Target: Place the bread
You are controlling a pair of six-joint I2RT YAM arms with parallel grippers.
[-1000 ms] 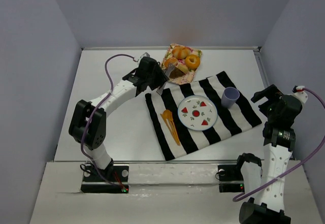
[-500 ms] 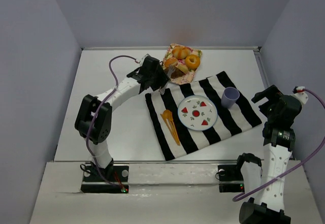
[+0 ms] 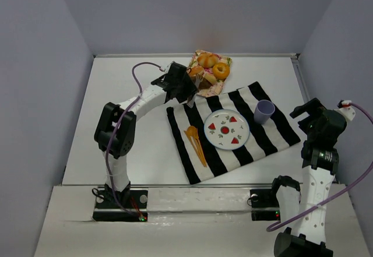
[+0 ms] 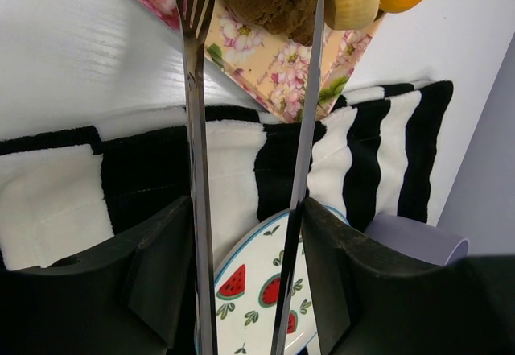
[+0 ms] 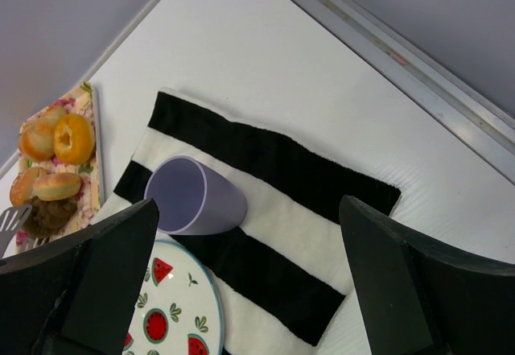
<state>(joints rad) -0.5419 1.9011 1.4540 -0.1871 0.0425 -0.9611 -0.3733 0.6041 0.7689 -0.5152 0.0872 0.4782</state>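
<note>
The bread [image 4: 265, 1], a dark brown rough chunk, lies on the floral tray [image 4: 265, 69] beside golden buns. It also shows in the top view [image 3: 205, 84] and the right wrist view [image 5: 50, 214]. My left gripper [image 4: 245, 210] is part open, holding metal tongs [image 4: 197, 154]. The tongs' two arms straddle the bread and lie against its sides. In the top view the left gripper [image 3: 184, 90] is at the tray's near left edge. My right gripper [image 5: 248, 210] is open and empty, held above the right end of the striped cloth [image 5: 306, 210]; it also shows in the top view [image 3: 309, 112].
A watermelon-print plate [image 3: 226, 129] and an orange fork [image 3: 196, 141] lie on the black-and-white striped cloth [image 3: 274, 129]. A lilac cup [image 3: 264, 111] stands at the cloth's back right. Golden buns [image 3: 205, 60] and a ring doughnut [image 3: 221, 70] share the tray.
My left arm has reached farther toward the tray, bringing the tongs forward around the bread. The right arm has not moved.
</note>
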